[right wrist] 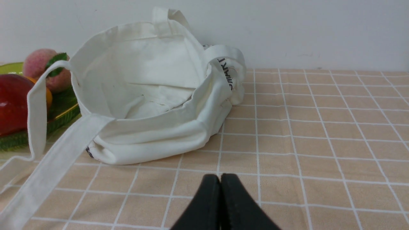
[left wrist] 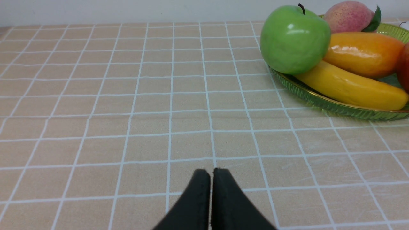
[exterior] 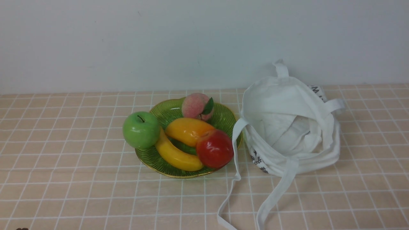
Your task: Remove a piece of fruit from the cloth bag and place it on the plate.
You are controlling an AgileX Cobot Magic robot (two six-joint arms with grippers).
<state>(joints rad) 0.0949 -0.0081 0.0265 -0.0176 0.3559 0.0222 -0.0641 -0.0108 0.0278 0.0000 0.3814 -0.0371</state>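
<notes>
Nearest to the cameras, both grippers are hovering low over the checked tablecloth (exterior: 80, 179), well short of the fruit. The left gripper (left wrist: 211, 174) is showing its two black fingers pressed together with nothing between them, and the right gripper (right wrist: 220, 179) is sitting the same way, fingers closed tight and holding nothing.

Just beyond the right gripper, the white cloth bag (exterior: 287, 127) is slumping on the table with its mouth gaping towards the robot. Its long straps (exterior: 274, 195) are trailing forward over the cloth. The fabric is creased and folded inward, dark printed lettering is showing on its outer wall, and only pale lining is showing inside; whether fruit is lying under the folds cannot be told.

To the left of the bag, nearly touching it, the ribbed green glass plate (exterior: 166, 111) is carrying five pieces of fruit. At its near edge a glossy yellow banana (exterior: 177, 155) is curving along the rim, with a shiny red apple (exterior: 214, 148) sitting at its right end. A bright green apple (exterior: 141, 129) with a dark stem is perching on the left rim. Behind the banana an orange-yellow mango (exterior: 187, 130) is lying across the middle, and farthest back a speckled pink peach (exterior: 195, 105) with a green leaf is resting by the far rim.
</notes>
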